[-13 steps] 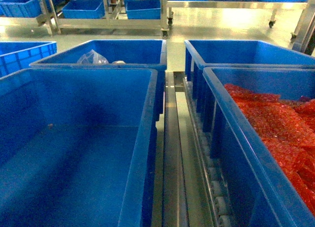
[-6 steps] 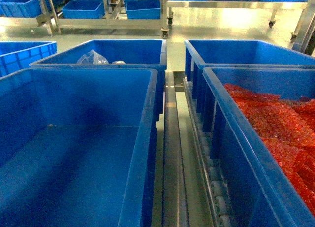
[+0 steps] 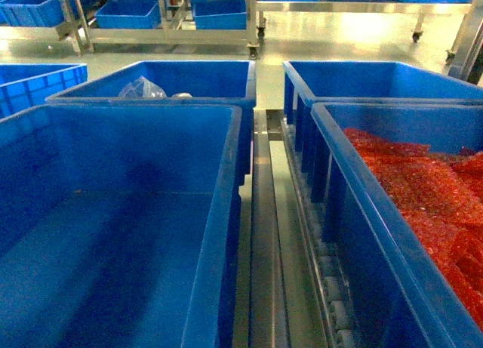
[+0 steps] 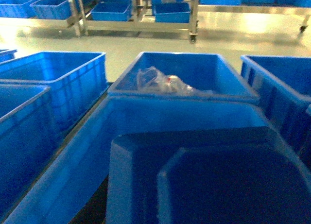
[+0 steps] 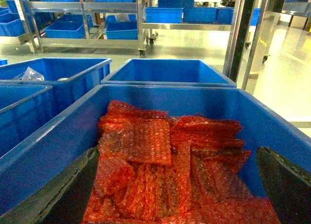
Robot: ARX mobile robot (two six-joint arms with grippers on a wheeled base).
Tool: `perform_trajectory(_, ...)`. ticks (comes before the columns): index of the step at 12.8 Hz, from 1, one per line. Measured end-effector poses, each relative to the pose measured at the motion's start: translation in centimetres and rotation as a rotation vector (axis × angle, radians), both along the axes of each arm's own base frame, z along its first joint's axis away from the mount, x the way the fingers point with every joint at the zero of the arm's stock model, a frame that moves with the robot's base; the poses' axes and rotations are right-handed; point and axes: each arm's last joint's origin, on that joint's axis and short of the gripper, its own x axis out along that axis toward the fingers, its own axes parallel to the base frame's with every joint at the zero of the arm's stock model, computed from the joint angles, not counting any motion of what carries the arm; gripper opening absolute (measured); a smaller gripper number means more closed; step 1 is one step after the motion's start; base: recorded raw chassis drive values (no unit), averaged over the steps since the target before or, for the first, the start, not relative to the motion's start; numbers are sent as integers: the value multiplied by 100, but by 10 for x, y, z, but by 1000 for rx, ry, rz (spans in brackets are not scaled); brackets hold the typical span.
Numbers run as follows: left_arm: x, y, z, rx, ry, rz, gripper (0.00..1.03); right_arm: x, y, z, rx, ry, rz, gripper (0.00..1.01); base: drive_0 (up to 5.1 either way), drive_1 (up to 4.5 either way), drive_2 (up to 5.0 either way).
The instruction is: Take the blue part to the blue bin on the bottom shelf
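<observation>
The blue part (image 4: 214,180), a dark blue block with bevelled corners, fills the lower half of the left wrist view, right in front of the camera. My left gripper is shut on it, and the block hides the fingers. It hangs over the near end of a large empty blue bin (image 4: 160,119), which is also the big empty blue bin (image 3: 113,235) at the left of the head view. My right gripper (image 5: 175,195) is open, its dark fingers (image 5: 58,195) spread wide above red bubble wrap (image 5: 160,161). Neither gripper shows in the head view.
A steel rail (image 3: 264,235) and white rollers (image 3: 332,287) run between the bins. The right-hand bin (image 3: 355,212) holds the red bubble wrap. The bin behind the empty one (image 3: 173,80) contains clear plastic bags (image 4: 160,80). Steel racks with more blue crates (image 3: 219,16) stand across the floor.
</observation>
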Motion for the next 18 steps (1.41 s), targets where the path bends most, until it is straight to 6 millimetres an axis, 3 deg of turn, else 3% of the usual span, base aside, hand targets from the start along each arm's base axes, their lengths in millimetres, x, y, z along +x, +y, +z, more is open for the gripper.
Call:
perform_trajectory(2, 32, -19, -2, -12, 15, -92, 43, 0, 0, 0, 0, 0, 0, 98, 0, 0, 0)
perform_trajectory(3, 41, -25, -15, -7, 64, -104, 50, 0, 0, 0, 0, 0, 0, 98, 0, 0, 0)
perform_trajectory(4, 43, -26, -21, -6, 89, -99, 63, 0, 0, 0, 0, 0, 0, 98, 0, 0, 0)
perform_trajectory(7, 22, -16, 7, -30, 12, -75, 100, 0, 0, 0, 0, 0, 0, 98, 0, 0, 0)
perform_trajectory(9, 21, -16, 8, -33, 6, -73, 98, 0, 0, 0, 0, 0, 0, 98, 0, 0, 0)
perform_trajectory(10, 20, -12, 6, -34, -51, -83, 90, 0, 0, 0, 0, 0, 0, 98, 0, 0, 0)
perform_trajectory(13, -1, 21, -17, 12, -68, -75, 50, 0, 0, 0, 0, 0, 0, 98, 0, 0, 0)
perform_trajectory(16, -16, 40, -30, 12, -71, -86, 9, 0, 0, 0, 0, 0, 0, 98, 0, 0, 0)
perform_trajectory(17, -20, 44, -33, 13, -70, -84, 2, 0, 0, 0, 0, 0, 0, 98, 0, 0, 0)
perform_trajectory(18, -24, 47, -36, 12, -69, -89, 2, 0, 0, 0, 0, 0, 0, 98, 0, 0, 0)
